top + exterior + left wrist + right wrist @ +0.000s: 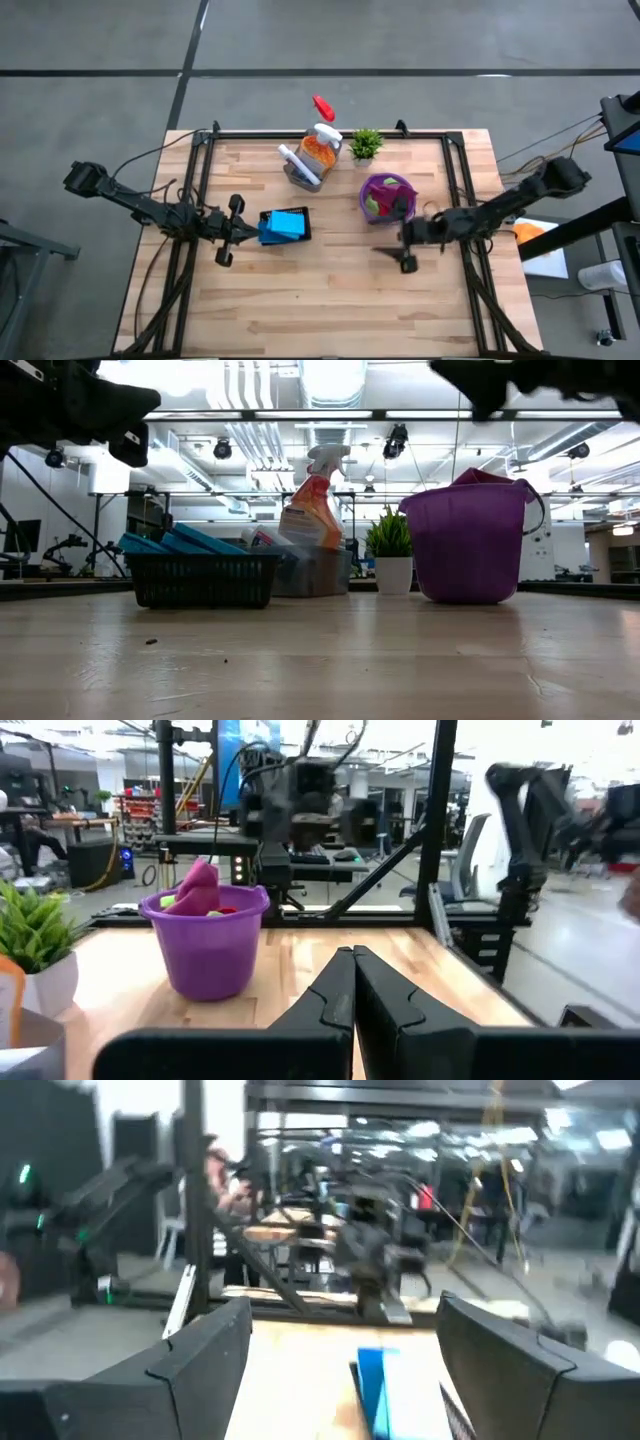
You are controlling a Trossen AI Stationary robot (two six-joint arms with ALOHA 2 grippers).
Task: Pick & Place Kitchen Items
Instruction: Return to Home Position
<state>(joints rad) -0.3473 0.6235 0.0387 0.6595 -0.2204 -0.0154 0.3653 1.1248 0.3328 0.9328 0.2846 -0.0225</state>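
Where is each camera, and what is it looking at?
High view: above, looking straight down on the table; left arm and right arm show, left tool by basket, right tool by bucket.
Low view: at tabletop height, looking level at basket and bucket; arms at top.
Left wrist view: on the left arm, looking past its shut fingers at the bucket and the right arm.
Right wrist view: on the right arm, looking between its open fingers at the basket and the left arm.
Shared: each wrist view shows the other arm.

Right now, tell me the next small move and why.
Probably draw both arms back to rest: the left gripper is shut and empty, the right gripper open and empty, the sponges lie in the basket and cloths in the bucket.
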